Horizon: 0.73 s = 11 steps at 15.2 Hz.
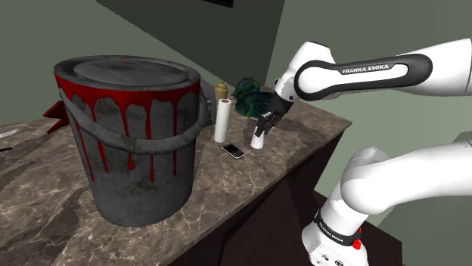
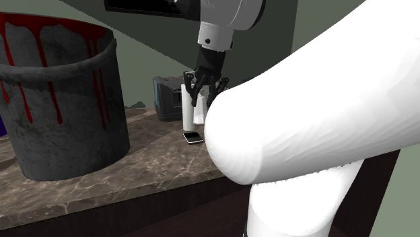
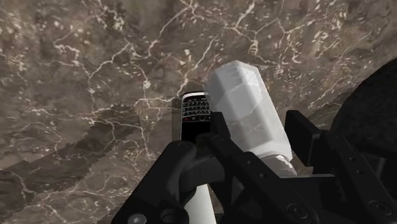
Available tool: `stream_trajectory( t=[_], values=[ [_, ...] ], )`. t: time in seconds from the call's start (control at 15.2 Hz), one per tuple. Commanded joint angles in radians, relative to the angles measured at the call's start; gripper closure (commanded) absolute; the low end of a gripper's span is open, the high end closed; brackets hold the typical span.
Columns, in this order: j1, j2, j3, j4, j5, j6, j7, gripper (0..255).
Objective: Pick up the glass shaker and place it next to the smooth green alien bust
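The shaker (image 1: 258,140) is a small pale, whitish bottle standing on the dark marble counter (image 1: 306,128) near its edge. My gripper (image 1: 266,125) hangs just above it, open. In the wrist view the shaker (image 3: 245,105) sits between the two black fingers (image 3: 302,130), which stand apart on either side of it; I see no clasp. The second exterior view shows the gripper (image 2: 206,94) pointing down with its fingers spread. The dark green bust (image 1: 252,94) stands farther back on the counter, behind the gripper.
A black phone (image 1: 233,150) lies flat beside the shaker, and a tall white roll (image 1: 222,119) stands just beyond it. A tan bottle (image 1: 220,91) stands behind the roll. A big grey bucket (image 1: 132,143) with red drips takes up the shoulder view's left.
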Motion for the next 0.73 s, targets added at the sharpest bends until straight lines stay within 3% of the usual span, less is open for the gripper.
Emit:
stream_trajectory(
  t=[0.0, 0.66],
  values=[
    [0.000, -0.008, 0.003, 0.024, 0.000, -0.032, 0.004, 255],
    [0.001, -0.029, 0.013, 0.147, 0.000, -0.176, 0.020, 255]
  ],
)
